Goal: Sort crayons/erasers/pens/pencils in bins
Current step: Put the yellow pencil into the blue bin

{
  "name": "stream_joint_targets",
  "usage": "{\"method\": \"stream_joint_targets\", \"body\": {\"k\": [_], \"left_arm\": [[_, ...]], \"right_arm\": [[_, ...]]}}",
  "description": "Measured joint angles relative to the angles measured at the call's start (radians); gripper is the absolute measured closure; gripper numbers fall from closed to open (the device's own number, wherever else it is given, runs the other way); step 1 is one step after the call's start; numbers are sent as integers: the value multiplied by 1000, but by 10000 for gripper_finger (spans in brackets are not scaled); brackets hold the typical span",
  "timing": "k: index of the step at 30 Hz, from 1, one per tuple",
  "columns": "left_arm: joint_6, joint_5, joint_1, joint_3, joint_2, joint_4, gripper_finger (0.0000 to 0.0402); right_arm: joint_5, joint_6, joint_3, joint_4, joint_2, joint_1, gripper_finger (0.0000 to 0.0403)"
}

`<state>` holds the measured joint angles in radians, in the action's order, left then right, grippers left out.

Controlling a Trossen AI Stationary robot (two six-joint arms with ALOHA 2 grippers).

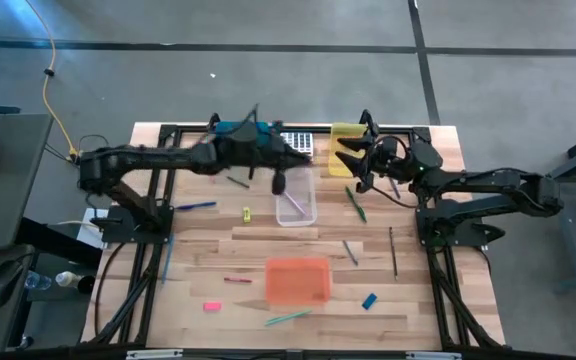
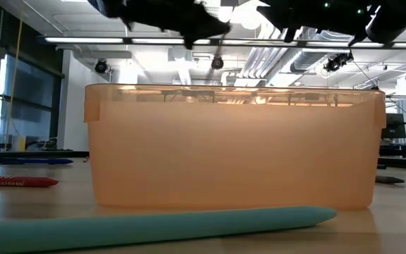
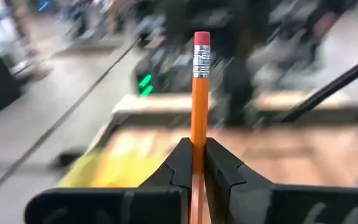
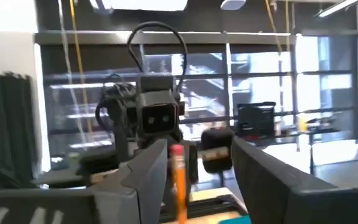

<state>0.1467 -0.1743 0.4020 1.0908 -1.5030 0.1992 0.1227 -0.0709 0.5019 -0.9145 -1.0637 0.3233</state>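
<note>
An orange pencil [image 3: 199, 93] with a pink eraser tip stands upright in the air over the table's far middle, with my left gripper [image 3: 194, 148] [image 1: 308, 153] shut on it. My right gripper [image 4: 197, 163] [image 1: 344, 154] faces the left one, open. Its two fingers are still short of the pencil [image 4: 179, 177]. The clear bin [image 1: 296, 207] lies just nearer than the grippers, the yellow bin [image 1: 345, 140] and the teal bin [image 1: 236, 128] at the far edge, and the orange bin [image 1: 298, 281] near the front. My left gripper pinches the pencil's shaft [image 3: 198, 134] between its two fingertips, some way below the eraser end [image 3: 202, 41]. The fingers come about level from the table's left and lie across the pencil. The pencil stands upright, eraser up, clear of the table.
Loose on the table: a blue pen [image 1: 196, 206], a yellow-green eraser [image 1: 247, 213], a red crayon [image 1: 236, 280], a pink eraser [image 1: 211, 306], a blue eraser [image 1: 369, 300], green pens [image 1: 288, 317] [image 1: 356, 205] and a dark stick [image 1: 392, 250]. A calculator [image 1: 298, 140] lies at the far edge.
</note>
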Motion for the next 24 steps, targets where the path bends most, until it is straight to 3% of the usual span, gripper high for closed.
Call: {"method": "stream_joint_targets", "body": {"k": [3, 7, 12, 18, 24], "left_arm": [[73, 89, 43, 0, 85, -191, 399], [132, 161, 139, 0, 136, -369, 400], [229, 174, 276, 0, 101, -432, 400], [327, 149, 417, -1, -2, -459, 400], [354, 139, 501, -1, -109, -475, 400]], "right_arm": [[-75, 49, 1, 54, 20, -1, 245], [-151, 96, 1, 126, 23, 0, 304], [-151, 126, 1, 179, 23, -2, 391], [-150, 122, 1, 199, 23, -5, 382], [-150, 125, 1, 206, 23, -5, 401]]}}
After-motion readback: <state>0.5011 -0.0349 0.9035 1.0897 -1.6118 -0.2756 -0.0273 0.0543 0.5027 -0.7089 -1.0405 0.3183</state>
